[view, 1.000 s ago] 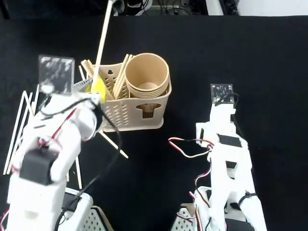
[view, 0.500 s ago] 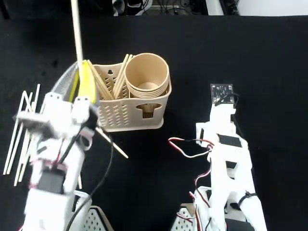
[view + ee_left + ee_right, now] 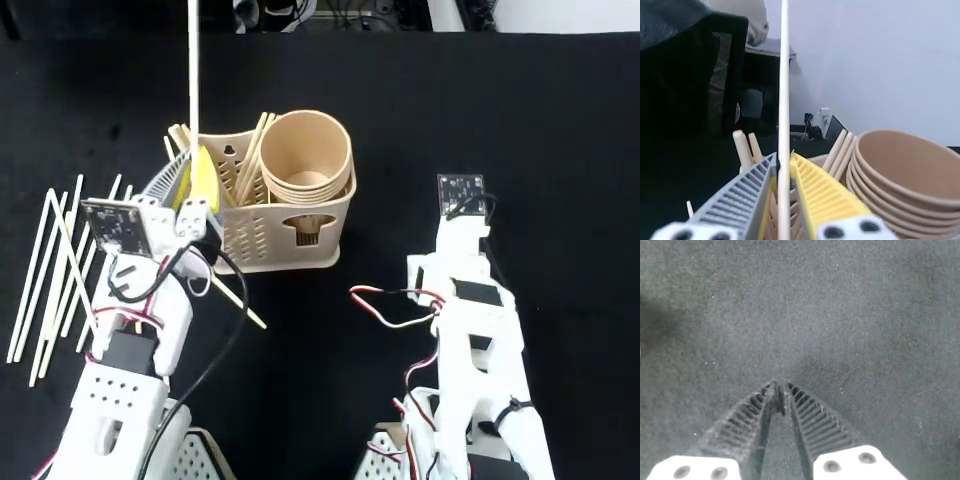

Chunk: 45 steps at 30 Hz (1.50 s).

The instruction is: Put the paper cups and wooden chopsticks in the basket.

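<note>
The left jaws are closing tight on one chopstick (image 3: 192, 80) (image 3: 784, 75), pinching it near its lower end, and are hovering over the 9 o'clock end of the basket (image 3: 262, 256). Over the last second the arm has been swinging. The stick first leaned toward 1 o'clock, then stood farther out toward 9 o'clock, and is now pointing straight to 12 o'clock, lined up over the sticks already standing inside. That likely means the aiming is nearly done and the next step is lowering and letting go.

The cups (image 3: 305, 150) (image 3: 900, 165) are sitting nested in the basket's 3 o'clock half, so that part looks finished. A bundle of loose sticks (image 3: 50, 270) is lying on the worktop (image 3: 500, 100) at 9 o'clock of the left arm, and another stray stick (image 3: 240, 305) is lying at the basket's 7 o'clock, so several trips remain.

The right jaws are staying pressed together, empty, above bare worktop at 3 o'clock of the basket.
</note>
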Available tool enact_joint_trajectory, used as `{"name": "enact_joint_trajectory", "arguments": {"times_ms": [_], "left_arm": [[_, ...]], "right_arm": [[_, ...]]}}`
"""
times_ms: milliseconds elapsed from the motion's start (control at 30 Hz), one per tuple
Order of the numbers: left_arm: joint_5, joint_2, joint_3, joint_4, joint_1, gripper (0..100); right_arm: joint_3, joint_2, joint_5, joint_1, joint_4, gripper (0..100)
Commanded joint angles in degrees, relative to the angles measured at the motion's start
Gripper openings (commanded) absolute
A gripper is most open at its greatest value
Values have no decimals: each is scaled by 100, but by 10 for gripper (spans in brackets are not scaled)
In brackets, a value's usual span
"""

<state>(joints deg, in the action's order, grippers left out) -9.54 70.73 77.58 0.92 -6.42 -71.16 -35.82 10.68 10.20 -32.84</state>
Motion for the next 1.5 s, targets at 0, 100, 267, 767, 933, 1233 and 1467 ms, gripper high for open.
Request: {"name": "enact_joint_trajectory", "arguments": {"times_ms": [0,100,267,767,933,1233,1467], "left_arm": [[-18,35,75,-35,-110,33],[-53,35,-22,536,-171,84],[-484,35,-637,1802,-207,167],[-554,35,-1156,2444,-136,113],[-70,26,-1253,2444,-163,38],[-18,-18,-2536,4360,-198,29],[-18,-316,-4655,6092,-163,33]], "right_arm": [[40,-22,-26,-35,97,12],[40,-22,-26,-35,97,12],[40,-22,-26,-35,97,12],[40,-22,-26,-35,97,12],[40,-22,-26,-35,97,12],[40,-22,-26,-35,97,12],[40,-22,-26,-35,79,12]]}}
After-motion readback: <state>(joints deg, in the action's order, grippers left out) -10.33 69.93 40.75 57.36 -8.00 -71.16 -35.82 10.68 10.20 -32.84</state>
